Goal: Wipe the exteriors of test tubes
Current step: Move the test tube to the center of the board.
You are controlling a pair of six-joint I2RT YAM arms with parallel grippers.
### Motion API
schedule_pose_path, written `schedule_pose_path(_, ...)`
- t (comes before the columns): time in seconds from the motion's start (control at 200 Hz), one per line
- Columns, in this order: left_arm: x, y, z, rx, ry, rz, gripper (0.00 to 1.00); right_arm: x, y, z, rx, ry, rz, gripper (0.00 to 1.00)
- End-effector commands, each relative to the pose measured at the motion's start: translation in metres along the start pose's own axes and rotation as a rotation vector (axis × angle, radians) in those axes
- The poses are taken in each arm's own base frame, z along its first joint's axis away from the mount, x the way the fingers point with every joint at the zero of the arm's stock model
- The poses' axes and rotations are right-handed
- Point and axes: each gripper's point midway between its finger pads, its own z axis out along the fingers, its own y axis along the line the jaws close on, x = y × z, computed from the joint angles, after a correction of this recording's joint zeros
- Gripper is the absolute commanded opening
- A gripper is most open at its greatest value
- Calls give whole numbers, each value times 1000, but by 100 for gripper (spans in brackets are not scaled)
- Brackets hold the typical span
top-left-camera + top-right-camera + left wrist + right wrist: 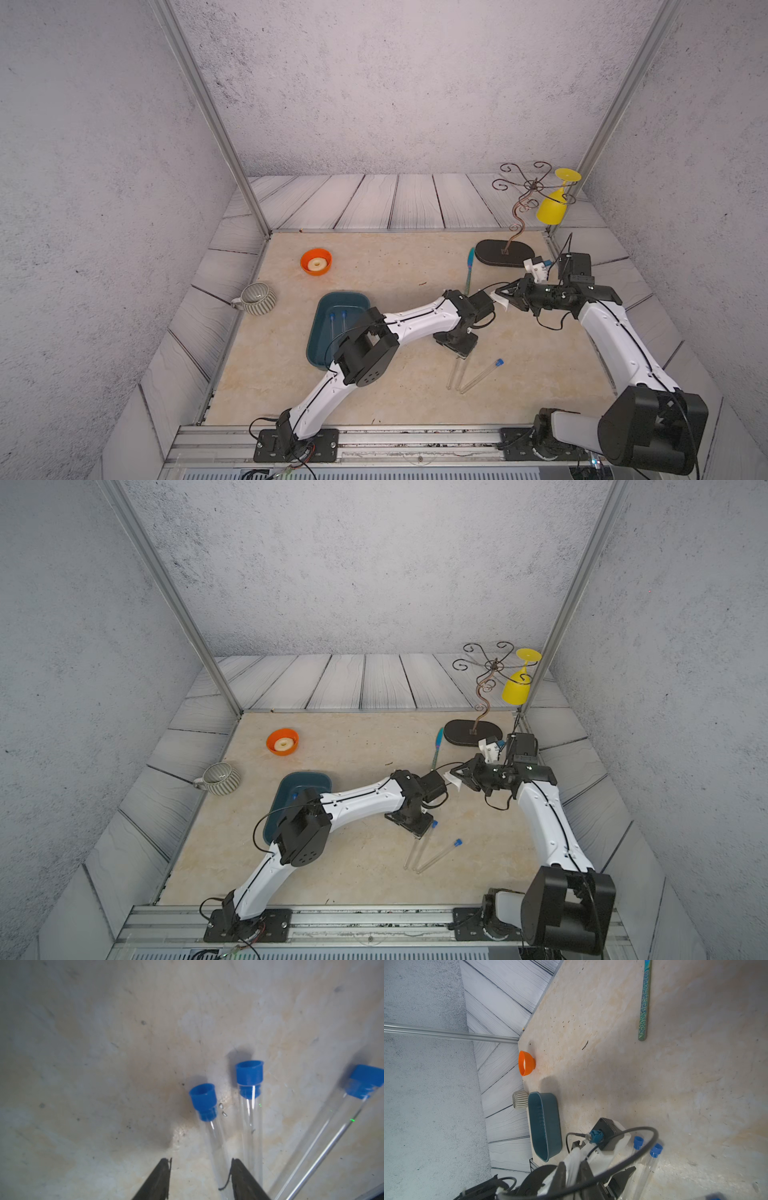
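Three test tubes (480, 377) flat on the surface (374, 257), right of centre and toward the front rail. Long axes running near to far, blue caps at the far ends, rounded ends toward the front. Two side by side and almost parallel; the third just beside them, slanted, cap leaning off to the right. Two more inside the blue tub (345, 294) on the left, lengthwise and parallel, caps toward the tub's far end. Left pincer (200, 1161) low over the parallel pair, fingers spread, one tube running between them close to one fingertip, contact unclear. Right pincer (573, 1165) farther back, beside the left arm's wrist, pressed together on a white cloth (500, 300). Beyond: a teal knife (469, 270), a wire stand (505, 251) with a yellow glass (552, 210) hanging upside down, an orange bowl (316, 262), a striped mug (257, 298).
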Motion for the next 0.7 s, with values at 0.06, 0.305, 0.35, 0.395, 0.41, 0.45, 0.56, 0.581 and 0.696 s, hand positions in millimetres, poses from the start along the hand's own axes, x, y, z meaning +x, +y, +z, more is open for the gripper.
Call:
schedule_pose_path(0.06,7,13,19,-50,43,2,50,3,4,-7,-1,-27,-20,16)
schedule_pose_path(0.305,7,11,17,-40,41,-2,52,3,3,-7,-2,-31,-13,16)
schedule_pose_path(0.35,10,15,21,-56,57,-11,52,4,2,-6,-3,-31,-11,16)
schedule_pose_path(0.395,12,19,21,-72,62,-23,52,4,1,-6,-1,-32,-11,16)
schedule_pose_path(0.41,12,21,22,-79,62,-26,52,4,2,-6,-3,-32,-12,16)
schedule_pose_path(0.45,13,27,21,-97,64,-37,51,5,0,-6,-2,-31,-8,16)
schedule_pose_path(0.56,18,38,23,-116,75,-56,49,6,-1,-4,-3,-31,1,16)
schedule_pose_path(0.581,18,40,23,-124,76,-54,48,5,-2,-4,-3,-32,1,16)
schedule_pose_path(0.696,22,54,26,-189,89,-31,38,6,-4,-2,-7,-33,8,16)
